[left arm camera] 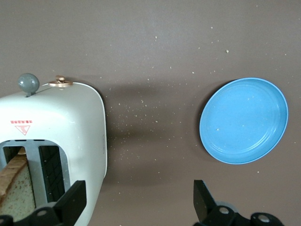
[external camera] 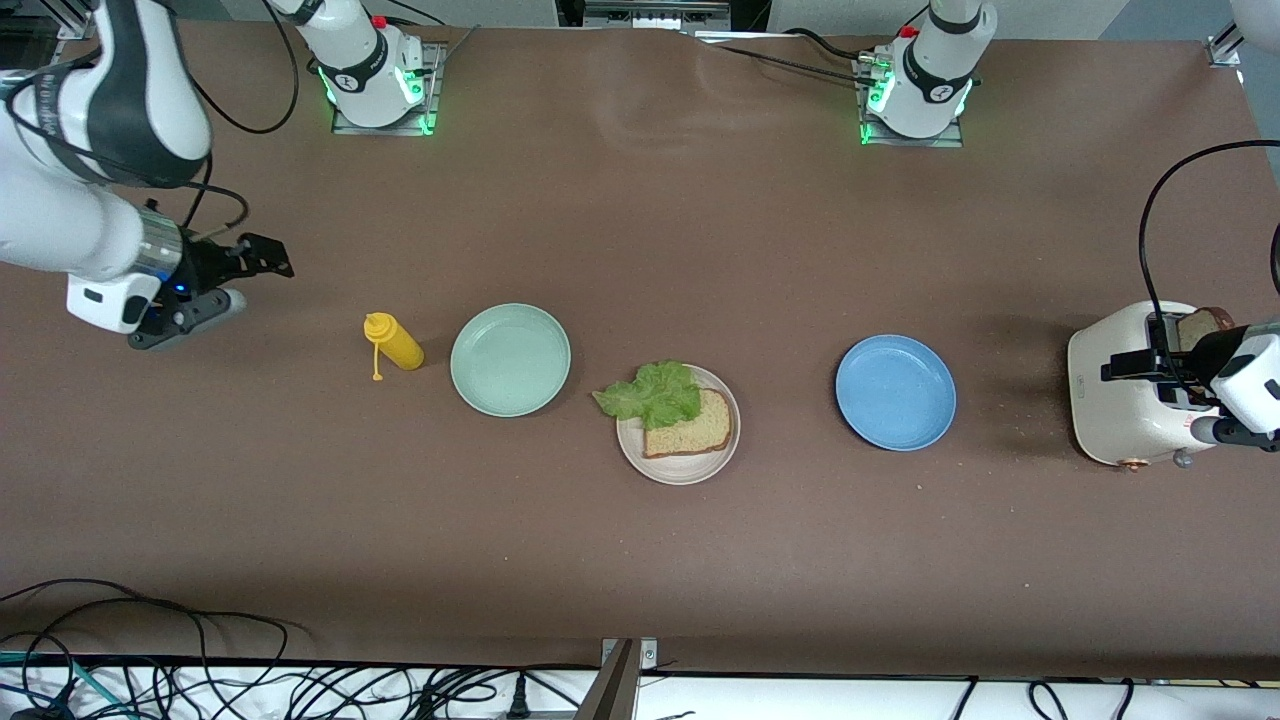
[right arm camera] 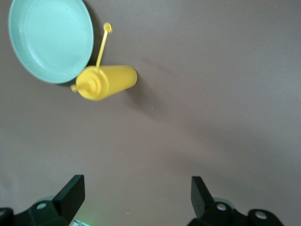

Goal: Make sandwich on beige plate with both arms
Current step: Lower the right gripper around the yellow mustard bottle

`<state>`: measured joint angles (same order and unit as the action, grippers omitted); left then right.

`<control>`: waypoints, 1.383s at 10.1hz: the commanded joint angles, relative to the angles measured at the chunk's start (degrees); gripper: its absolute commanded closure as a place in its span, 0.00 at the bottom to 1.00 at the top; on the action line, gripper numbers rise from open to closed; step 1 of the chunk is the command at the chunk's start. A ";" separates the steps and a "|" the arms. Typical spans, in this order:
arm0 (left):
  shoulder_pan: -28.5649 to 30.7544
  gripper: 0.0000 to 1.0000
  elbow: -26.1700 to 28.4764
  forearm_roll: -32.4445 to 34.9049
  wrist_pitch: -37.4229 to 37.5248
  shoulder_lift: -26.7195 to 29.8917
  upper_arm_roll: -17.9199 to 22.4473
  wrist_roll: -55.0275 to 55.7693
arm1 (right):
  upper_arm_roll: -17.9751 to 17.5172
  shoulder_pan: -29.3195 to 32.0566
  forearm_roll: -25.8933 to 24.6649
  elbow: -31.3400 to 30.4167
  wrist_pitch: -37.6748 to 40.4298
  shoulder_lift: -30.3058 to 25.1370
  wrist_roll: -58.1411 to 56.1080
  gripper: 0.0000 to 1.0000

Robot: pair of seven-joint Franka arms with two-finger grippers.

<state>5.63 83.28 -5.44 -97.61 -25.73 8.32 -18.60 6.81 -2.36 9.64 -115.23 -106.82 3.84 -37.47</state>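
On the round, pale beige plate [external camera: 678,462] in the middle of the brown table sits one square slice of tan, brown-crusted bread [external camera: 688,426] with a ruffled green lettuce leaf [external camera: 655,393] draped over it and spilling past the plate's rim toward the right arm's end. So the sandwich has its base and filling but no top. The second slice [left arm camera: 16,186] stands in a slot of the cream-white toaster [external camera: 1120,400] at the left arm's end of the table.

The left gripper [left arm camera: 140,200] hangs over the toaster's edge, its black fingers spread wide and holding nothing. The right gripper [right arm camera: 138,194] moves over bare table at the right arm's end, also spread and empty, with the yellow squeeze bottle [external camera: 394,342] and the round mint-green plate [external camera: 510,359] between it and the sandwich. A round blue plate [external camera: 895,392] lies between the toaster and the beige plate.

The risks I see: the left gripper sits off to the side of the slot, so a straight descent could strike the toaster housing instead of straddling the bread. A hard pinch could tear the slice, or drag the light toaster along. And laying it on that overhanging leaf might push the lettuce off the plate.
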 commanded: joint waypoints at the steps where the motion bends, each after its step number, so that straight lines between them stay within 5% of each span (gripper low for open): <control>1: -0.09 0.00 -0.57 1.92 1.10 0.42 -0.06 0.67 | 3.98 3.14 9.74 -6.49 -5.75 -0.08 -23.60 0.00; 8: -0.09 0.00 -0.57 1.92 1.19 0.42 -0.06 0.67 | 5.67 8.25 48.94 -7.73 -5.07 17.93 -83.40 0.00; 14: -0.09 0.00 -0.57 1.92 1.19 0.42 -0.06 0.67 | 2.61 8.16 64.07 -7.82 0.29 26.29 -104.36 0.00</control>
<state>5.62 83.26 -5.44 -97.57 -25.73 8.33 -18.60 11.44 5.22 69.82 -123.59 -107.64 27.12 -137.43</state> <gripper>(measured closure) 0.000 0.000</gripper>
